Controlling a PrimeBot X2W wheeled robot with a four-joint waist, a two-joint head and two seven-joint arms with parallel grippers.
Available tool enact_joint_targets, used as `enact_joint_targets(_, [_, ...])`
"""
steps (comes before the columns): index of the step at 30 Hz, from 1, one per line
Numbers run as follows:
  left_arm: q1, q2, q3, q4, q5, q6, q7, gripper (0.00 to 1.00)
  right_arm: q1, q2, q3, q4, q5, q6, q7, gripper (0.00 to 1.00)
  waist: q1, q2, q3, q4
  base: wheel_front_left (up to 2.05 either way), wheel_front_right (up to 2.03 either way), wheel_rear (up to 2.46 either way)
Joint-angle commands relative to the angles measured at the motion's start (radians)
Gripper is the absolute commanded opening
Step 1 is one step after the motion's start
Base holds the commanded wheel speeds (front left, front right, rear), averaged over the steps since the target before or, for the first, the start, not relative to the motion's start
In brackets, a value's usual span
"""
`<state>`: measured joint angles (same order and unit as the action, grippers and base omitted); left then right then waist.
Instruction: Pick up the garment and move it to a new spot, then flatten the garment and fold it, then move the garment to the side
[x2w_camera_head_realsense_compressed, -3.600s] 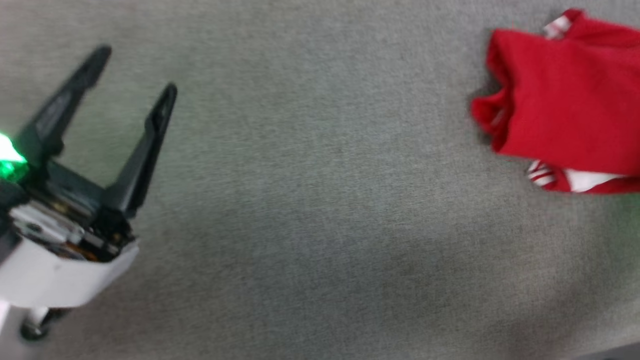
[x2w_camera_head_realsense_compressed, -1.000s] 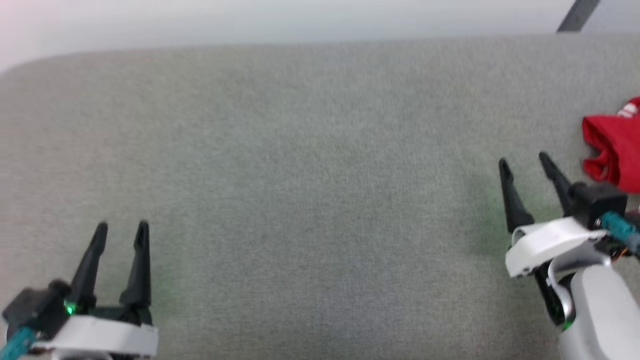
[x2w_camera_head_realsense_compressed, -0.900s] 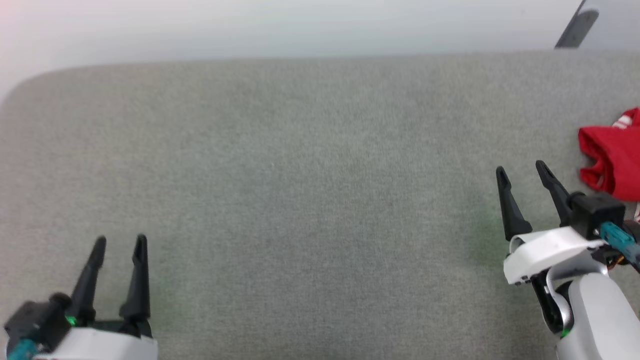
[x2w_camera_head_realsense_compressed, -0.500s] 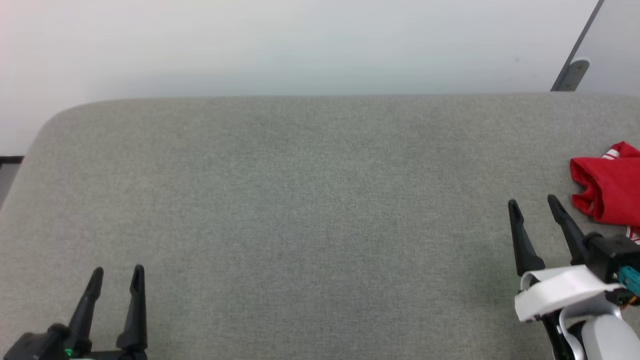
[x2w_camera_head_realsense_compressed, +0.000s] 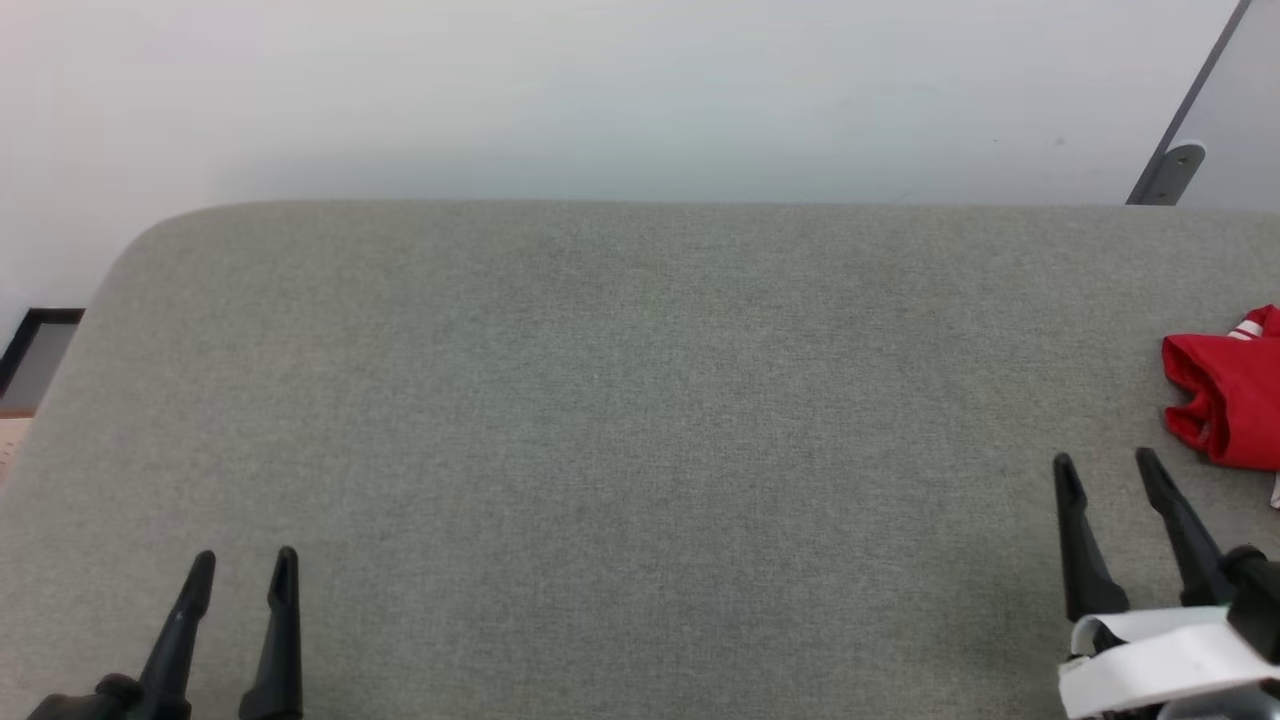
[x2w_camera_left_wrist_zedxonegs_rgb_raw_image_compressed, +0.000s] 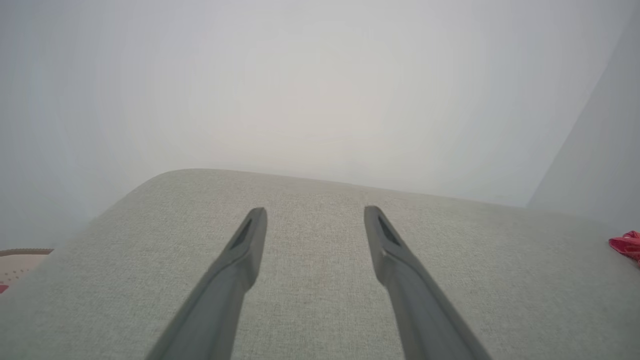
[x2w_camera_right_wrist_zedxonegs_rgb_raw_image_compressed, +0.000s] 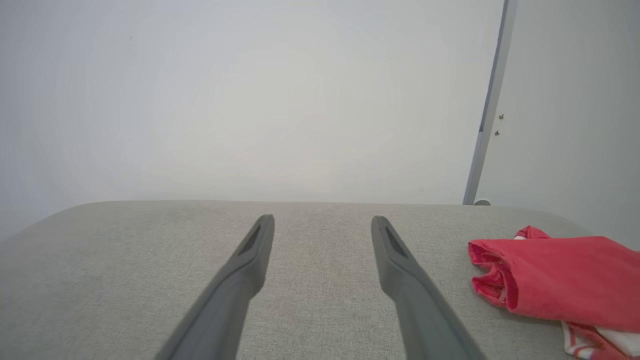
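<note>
Holding our left claw (x2w_camera_head_realsense_compressed: 246, 553) and right claw (x2w_camera_head_realsense_compressed: 1105, 458) wide open and empty over the grey table (x2w_camera_head_realsense_compressed: 600, 400), we see the red shirt (x2w_camera_head_realsense_compressed: 1225, 400) lying folded near the table's right end, just beyond the right claw, its long side running left to right, bunched end facing the middle.

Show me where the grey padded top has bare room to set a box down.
The grey top lies bare from its rounded left corner to the right gripper, between the far edge and the left gripper. Crowded only at the right edge, where the garment lies beside the right gripper.
</note>
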<state>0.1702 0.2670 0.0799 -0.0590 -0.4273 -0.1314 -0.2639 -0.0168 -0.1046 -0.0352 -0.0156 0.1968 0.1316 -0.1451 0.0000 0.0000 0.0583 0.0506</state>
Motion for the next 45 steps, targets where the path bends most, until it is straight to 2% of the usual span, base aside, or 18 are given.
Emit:
enact_joint_targets(1, [0.012,-0.001,0.005,-0.008,-0.001,0.002,0.001,1.00,0.020,0.005,-0.012,-0.016,0.004,-0.002,0.004,1.00,0.0000,0.0000,-0.002,0.002,0.00,0.00,0.00])
enact_joint_targets(10, [0.029,-0.006,0.015,-0.022,-0.010,0.002,0.001,1.00,0.055,0.020,-0.018,-0.072,0.011,-0.002,0.028,1.00,0.0000,0.0000,-0.013,-0.003,0.00,0.00,0.00])
enact_joint_targets(32, [0.017,-0.003,0.014,-0.017,-0.030,0.002,0.001,1.00,0.057,0.033,-0.015,-0.085,0.030,-0.002,0.024,1.00,0.0000,0.0000,0.001,-0.004,0.00,0.00,0.00])
enact_joint_targets(37, [0.002,-0.008,0.042,-0.023,-0.009,0.002,0.001,1.00,0.041,0.036,-0.007,-0.087,0.029,-0.002,0.024,1.00,0.0000,0.0000,0.010,-0.007,0.00,0.00,0.00])
enact_joint_targets(38, [0.013,-0.010,0.039,-0.020,-0.010,0.000,0.000,0.00,0.049,0.033,-0.010,-0.081,0.031,0.000,0.028,0.00,0.0000,0.0000,0.010,-0.006,0.00,0.00,0.00])
enact_joint_targets(42, [0.019,-0.034,0.027,0.015,-0.019,0.000,0.001,0.00,0.060,0.039,-0.010,-0.044,0.039,0.000,0.031,0.00,0.0000,0.0000,0.009,-0.007,0.00,0.00,0.00])
enact_joint_targets(45, [0.009,-0.040,0.025,0.024,-0.071,0.001,0.015,0.00,0.056,0.037,-0.008,-0.035,0.101,0.000,0.037,0.00,0.0000,0.0000,0.008,-0.008,0.00,0.00,0.00])
